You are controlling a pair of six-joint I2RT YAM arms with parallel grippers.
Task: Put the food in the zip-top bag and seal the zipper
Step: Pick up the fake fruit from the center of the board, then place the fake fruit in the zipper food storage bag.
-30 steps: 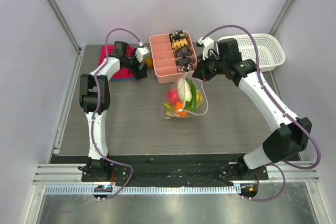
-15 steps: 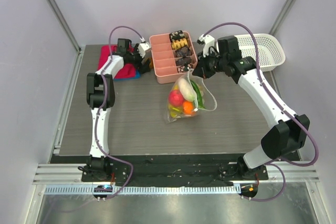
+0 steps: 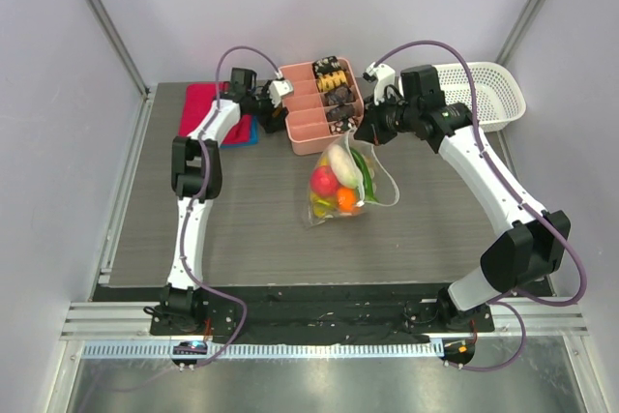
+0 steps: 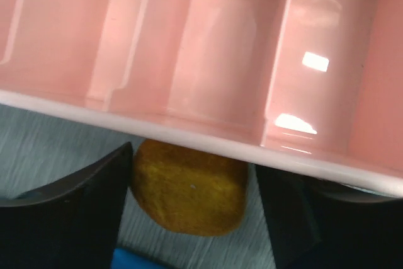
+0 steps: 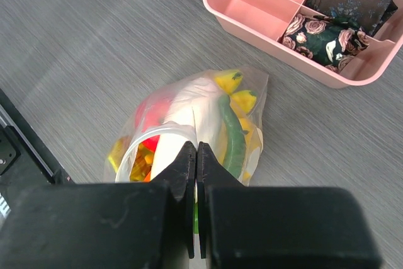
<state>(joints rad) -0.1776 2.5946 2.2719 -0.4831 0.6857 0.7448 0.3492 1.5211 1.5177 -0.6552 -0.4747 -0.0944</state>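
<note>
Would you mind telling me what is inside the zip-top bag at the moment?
Through the clear zip-top bag show a red apple, an orange, a white piece, a green piece and yellow bits. Whatever lies beneath them is covered, and the right claw hides part of the mouth.

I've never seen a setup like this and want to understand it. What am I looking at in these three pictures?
Two white robot arms stand at a grey table's near edge. The overhead picture shows both; the other two come from cameras on their wrists. The right gripper is shut on a clear dotted plastic bag of toy fruit. The left gripper is open around a yellow-orange toy piece beside a pink divided tray. A white mesh basket sits back right.
</note>
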